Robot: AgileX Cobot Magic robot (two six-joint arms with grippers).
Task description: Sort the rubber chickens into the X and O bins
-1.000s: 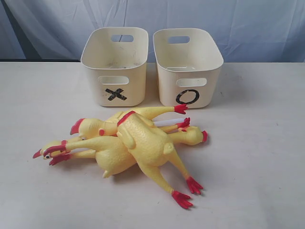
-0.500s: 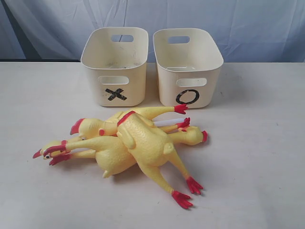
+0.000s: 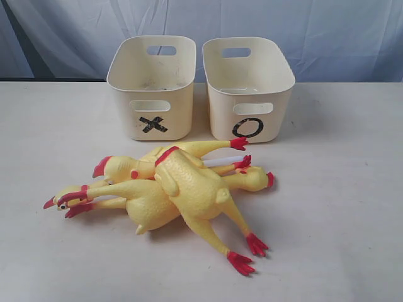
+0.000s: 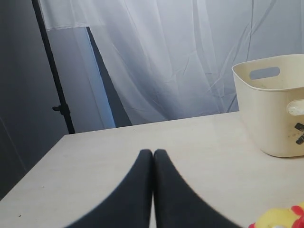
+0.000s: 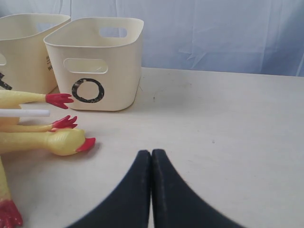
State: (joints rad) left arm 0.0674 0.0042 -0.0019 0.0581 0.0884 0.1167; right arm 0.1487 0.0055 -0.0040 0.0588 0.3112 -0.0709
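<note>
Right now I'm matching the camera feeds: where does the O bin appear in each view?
Exterior: O bin at back, right of the X bin.
Left wrist: not in it.
Right wrist: beside the X bin, behind a chicken's red feet.
Shared landmark: the X bin.

Can't really count the rubber chickens point(image 3: 148, 201) piled just in front of the O bin point(image 3: 271, 123), with the middles buried under the top fat one point(image 3: 192, 189). Can't see much of that bin's floor either, tucked behind its own front wall. From the left wrist view, only getting a slice of the X bin point(image 4: 266, 118) next to the O bin, mark chopped by the edge, plus a blurry scrap of chicken head point(image 4: 278, 221). From the right wrist view, same deal: chicken bodies chopped off beside the O bin, right fingers point(image 5: 135, 190) cut off past the tips.
</note>
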